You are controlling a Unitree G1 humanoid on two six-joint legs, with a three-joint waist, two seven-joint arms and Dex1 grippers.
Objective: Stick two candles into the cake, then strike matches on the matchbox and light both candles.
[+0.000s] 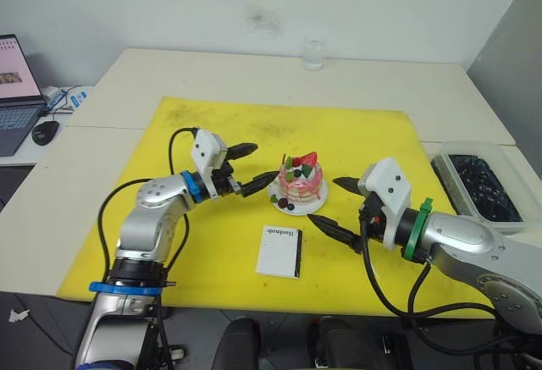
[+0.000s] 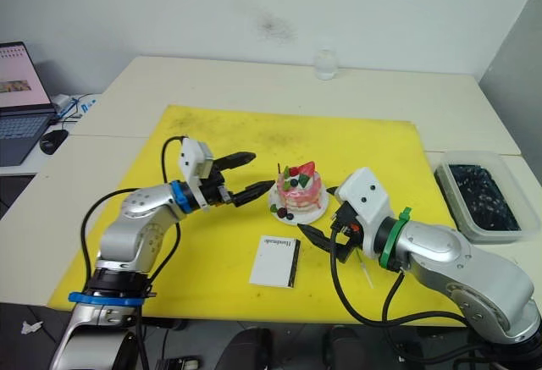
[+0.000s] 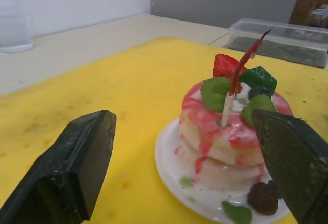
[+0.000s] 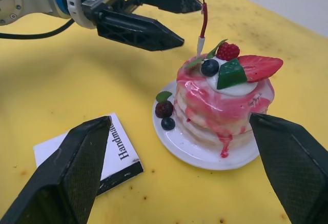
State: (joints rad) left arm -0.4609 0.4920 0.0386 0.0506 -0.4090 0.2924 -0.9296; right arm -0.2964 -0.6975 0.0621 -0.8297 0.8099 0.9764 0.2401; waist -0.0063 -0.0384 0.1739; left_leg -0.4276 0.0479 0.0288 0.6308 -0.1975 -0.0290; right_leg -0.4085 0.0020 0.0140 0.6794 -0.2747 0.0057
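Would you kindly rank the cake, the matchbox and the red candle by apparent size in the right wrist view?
1. Cake, largest.
2. Matchbox, partly hidden behind an end effector finger, so its ranking below the cake is unsure.
3. Red candle, clearly smallest.

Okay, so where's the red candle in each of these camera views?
Left eye view: red candle stands in the cake, on its left side.
Right eye view: a thin dark stick at the cake's left edge.
Left wrist view: leaning up from the cake top, white end sunk in.
Right wrist view: upright at the cake's edge, near the left gripper.
Shared landmark: the strawberry.
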